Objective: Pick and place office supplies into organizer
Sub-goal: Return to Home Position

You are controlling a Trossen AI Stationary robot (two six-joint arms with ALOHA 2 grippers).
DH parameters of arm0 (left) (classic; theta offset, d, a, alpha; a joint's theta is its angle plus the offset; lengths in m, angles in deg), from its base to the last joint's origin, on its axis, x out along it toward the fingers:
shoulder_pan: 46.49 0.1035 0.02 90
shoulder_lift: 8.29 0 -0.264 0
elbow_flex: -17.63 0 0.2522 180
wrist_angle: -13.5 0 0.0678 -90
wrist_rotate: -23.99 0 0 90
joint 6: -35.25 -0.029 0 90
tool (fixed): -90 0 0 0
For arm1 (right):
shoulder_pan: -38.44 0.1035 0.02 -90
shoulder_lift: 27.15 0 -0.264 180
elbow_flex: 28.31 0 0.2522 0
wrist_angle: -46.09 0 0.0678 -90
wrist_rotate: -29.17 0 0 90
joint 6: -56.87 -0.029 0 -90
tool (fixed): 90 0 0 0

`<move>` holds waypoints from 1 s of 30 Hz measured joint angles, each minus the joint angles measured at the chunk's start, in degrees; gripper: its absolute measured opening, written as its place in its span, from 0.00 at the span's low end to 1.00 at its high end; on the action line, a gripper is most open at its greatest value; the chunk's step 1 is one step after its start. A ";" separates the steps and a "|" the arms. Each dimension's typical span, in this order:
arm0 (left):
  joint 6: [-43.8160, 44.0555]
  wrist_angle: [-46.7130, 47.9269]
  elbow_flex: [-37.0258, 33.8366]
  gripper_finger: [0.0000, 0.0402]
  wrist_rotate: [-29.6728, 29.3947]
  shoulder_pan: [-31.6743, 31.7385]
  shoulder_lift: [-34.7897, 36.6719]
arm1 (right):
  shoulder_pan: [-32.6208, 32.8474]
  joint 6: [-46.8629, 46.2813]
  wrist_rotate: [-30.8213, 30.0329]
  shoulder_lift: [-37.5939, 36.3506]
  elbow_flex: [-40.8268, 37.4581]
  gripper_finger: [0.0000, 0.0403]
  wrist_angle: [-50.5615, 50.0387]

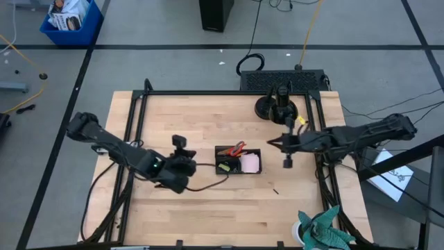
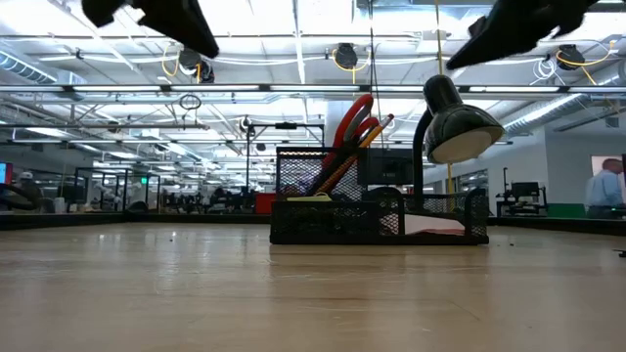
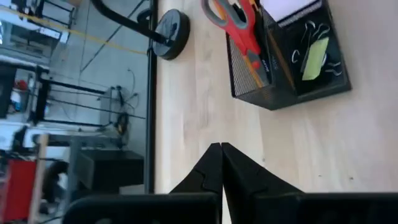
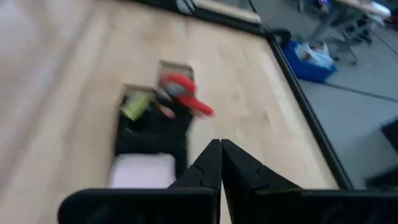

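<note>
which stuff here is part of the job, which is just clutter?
Job: organizer; inside it scissors, pencils, pink sticky pad, binder clips, yellow-green piece; left pincer, right pincer, both shut.
Clutter: desk lamp, teal plant, blue bin.

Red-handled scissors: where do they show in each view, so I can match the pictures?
High view: scissors at table centre, inside the organizer.
Low view: centre, red handles leaning out above the mesh.
Left wrist view: top edge, in the tall compartment.
Right wrist view: left of centre.
Shared landmark: the black organizer holding them.
</note>
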 joint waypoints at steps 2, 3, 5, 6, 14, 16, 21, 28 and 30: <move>1.15 -1.21 -1.78 0.02 0.06 -0.55 2.02 | 2.62 -1.92 0.76 -2.17 -1.20 0.00 1.85; 1.02 -2.74 -2.86 0.02 0.08 -0.89 2.95 | 4.25 -2.79 1.34 -3.00 -2.30 0.00 3.66; 0.02 -5.59 -5.40 0.01 0.10 -1.57 4.64 | 7.62 -4.93 1.38 -3.88 -4.98 0.00 7.90; -0.47 -7.16 -6.93 0.01 0.14 -1.94 5.59 | 9.31 -6.08 1.45 -4.14 -6.60 0.00 9.99; -11.42 -29.74 -19.62 0.01 9.64 -0.90 12.99 | 14.45 -5.99 -4.40 -8.13 -18.32 0.00 21.14; -15.42 -36.14 -22.72 0.01 15.19 1.00 15.92 | 13.07 -4.87 -0.04 -10.89 -20.44 0.00 24.01; -21.71 -50.86 -29.78 0.01 32.62 8.30 22.24 | 8.78 -3.02 14.33 -18.26 -26.24 0.00 31.96; -23.57 -64.73 -38.00 0.01 47.44 17.06 27.21 | 3.93 -5.63 22.40 -26.06 -34.84 0.00 35.77; -22.35 -68.13 -39.76 0.01 49.91 19.38 28.12 | 2.38 -6.91 22.96 -27.78 -36.47 0.00 37.95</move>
